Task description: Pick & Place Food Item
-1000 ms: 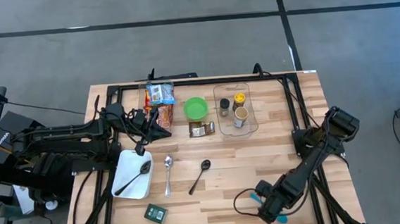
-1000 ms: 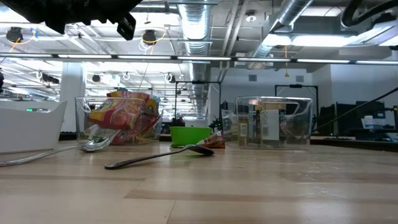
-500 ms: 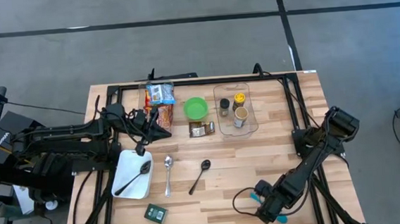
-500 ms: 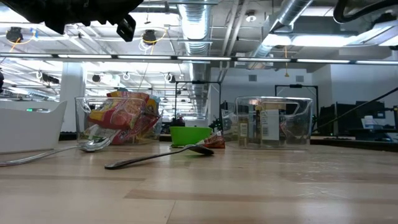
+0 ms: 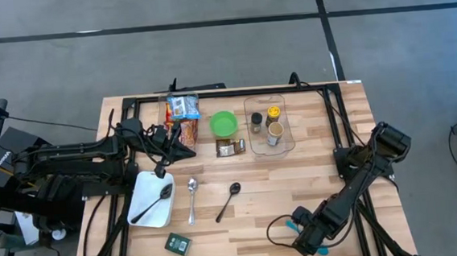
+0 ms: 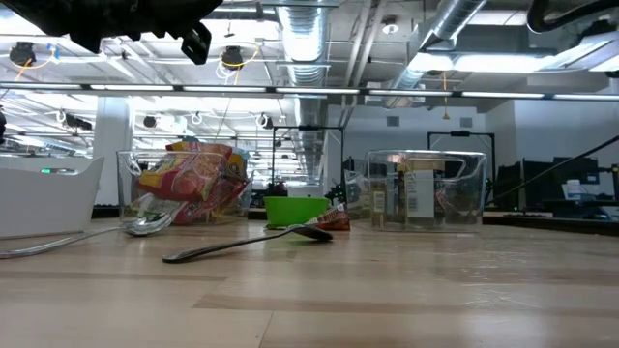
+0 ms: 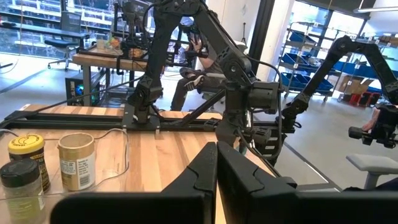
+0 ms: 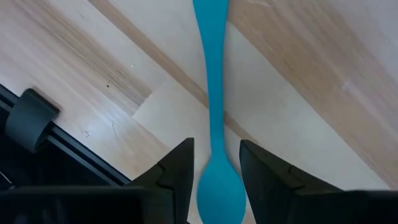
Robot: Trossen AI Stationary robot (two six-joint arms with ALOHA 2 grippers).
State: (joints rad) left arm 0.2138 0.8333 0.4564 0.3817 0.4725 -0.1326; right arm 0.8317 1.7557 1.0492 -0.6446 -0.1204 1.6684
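Teal spoon [image 8: 214,124] lies at the table's [image 5: 313,178] front edge, between the right gripper's [image 5: 307,239] narrowing fingers; not yet clamped. Left gripper [image 5: 183,147], closed and empty, hovers beside the snack bag [image 5: 183,107] near the back edge, untouched.

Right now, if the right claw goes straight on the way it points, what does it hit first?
Probably the blue spoon: the right claw points down at the tabletop with its bowl already between the fingers. Whether they touch it is unclear; right behind it is the wood.

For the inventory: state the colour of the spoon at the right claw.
Light blue spoon, clearest in the right wrist view.
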